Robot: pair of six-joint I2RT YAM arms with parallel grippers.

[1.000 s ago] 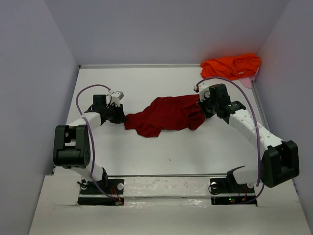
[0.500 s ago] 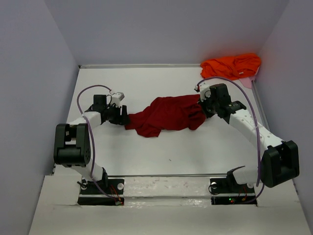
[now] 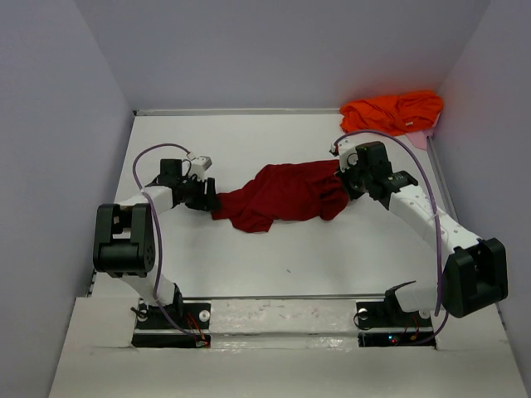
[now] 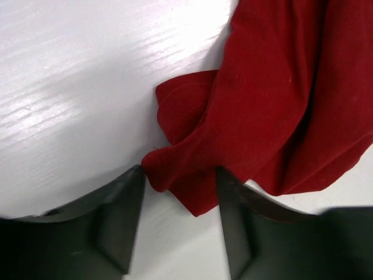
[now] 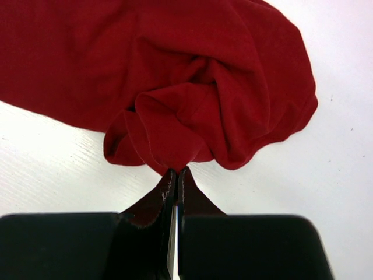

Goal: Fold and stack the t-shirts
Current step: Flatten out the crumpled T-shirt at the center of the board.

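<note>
Top view: fixed, high behind me, facing down, far, whole table (image 3: pixel 249 265) framed. Left wrist view: close, past my left fingers (image 4: pixel 116 221). Right wrist view: close, past my right fingers (image 5: pixel 87 245). All share crimson shirt (image 3: pixel 282 192), opposite ends.

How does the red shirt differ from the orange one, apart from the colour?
The red t-shirt lies stretched across the middle of the table, between the two arms; the orange t-shirt sits bunched in the far right corner. The right gripper pinches a fold of the red t-shirt and the left gripper stands open around its other end; no gripper is near the orange t-shirt. Both are crumpled, neither folded.
</note>
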